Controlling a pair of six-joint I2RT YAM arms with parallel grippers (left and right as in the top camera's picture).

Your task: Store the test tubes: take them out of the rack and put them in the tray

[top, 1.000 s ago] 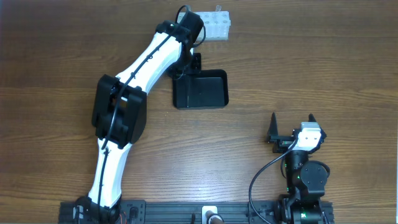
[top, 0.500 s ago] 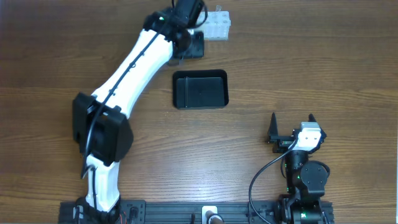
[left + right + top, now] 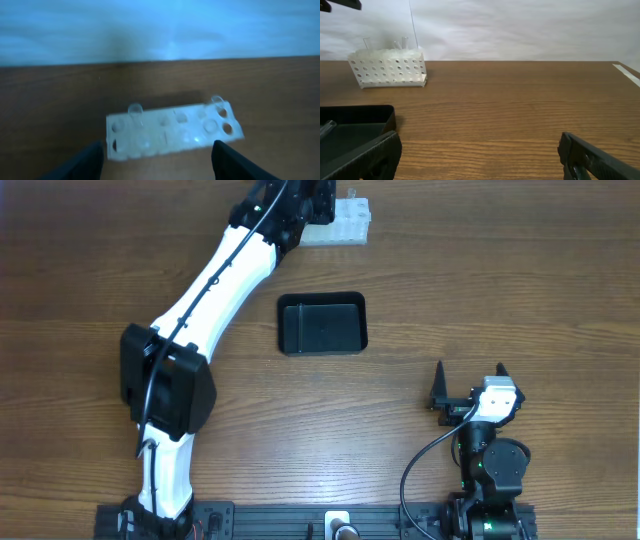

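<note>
— Wooden table (image 3: 540, 270) from above: where is the rack?
— White rack (image 3: 345, 222) at the far edge, with the left arm (image 3: 240, 265) stretched over it. The black tray (image 3: 322, 323) sits mid-table. The right gripper (image 3: 469, 380) is by the near edge, fingers apart.
— Left wrist?
— Wide-spread left gripper (image 3: 157, 160), rack just beyond. It's blurred, with perhaps two test tubes (image 3: 134, 109) upright.
— Right wrist?
— Fingers parted, tray near them, rack farther off.
</note>
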